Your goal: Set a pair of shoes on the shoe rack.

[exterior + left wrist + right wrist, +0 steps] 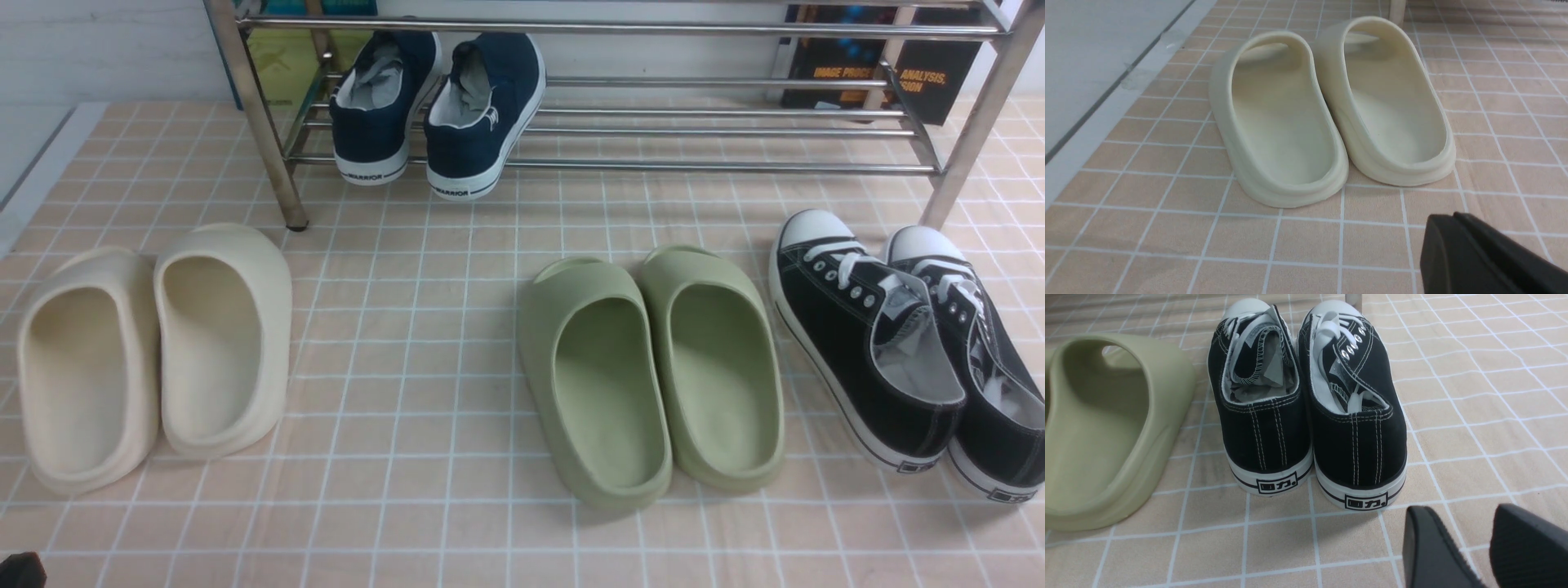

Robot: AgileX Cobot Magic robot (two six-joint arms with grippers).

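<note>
The two navy slip-on shoes, one (375, 106) to the left of the other (482, 114), rest side by side on the lower bars of the chrome shoe rack (694, 131), at its left end. Their "WARRIOR" heels face me and overhang the front bar. My left gripper (1453, 215) is shut and empty, low over the tiled floor on my side of the cream slides; only a dark tip (20, 570) shows in the front view. My right gripper (1459, 516) is open and empty, just behind the heels of the black sneakers. Neither gripper is near the navy shoes.
A pair of cream slides (155, 351) (1331, 106) lies front left. Green slides (653, 367) (1106, 428) lie in the middle, and black lace-up sneakers (898, 343) (1306, 404) at the right. A dark book (882, 73) stands behind the rack.
</note>
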